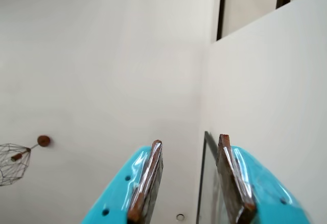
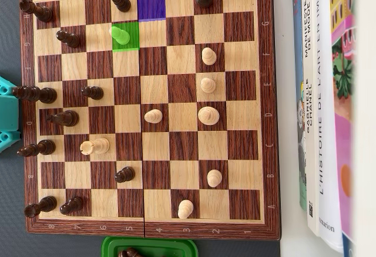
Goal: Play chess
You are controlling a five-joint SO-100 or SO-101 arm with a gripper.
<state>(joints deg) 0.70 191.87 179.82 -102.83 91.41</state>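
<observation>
Turquoise claw point(image 1: 189, 183) is seen parted, empty, aimed up at the ceiling. Green-highlighted pawn point(image 2: 120, 34) is stood upper left on the wooden chessboard point(image 2: 267, 93); judged light, rigid, slippery, best pinched at the neck.

Bright, even daylight; overhead sharp, wrist view soft.

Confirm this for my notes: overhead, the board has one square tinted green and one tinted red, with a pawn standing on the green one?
Not quite. In the overhead view the second tinted square is purple, not red. The green square does carry a pawn.
</observation>
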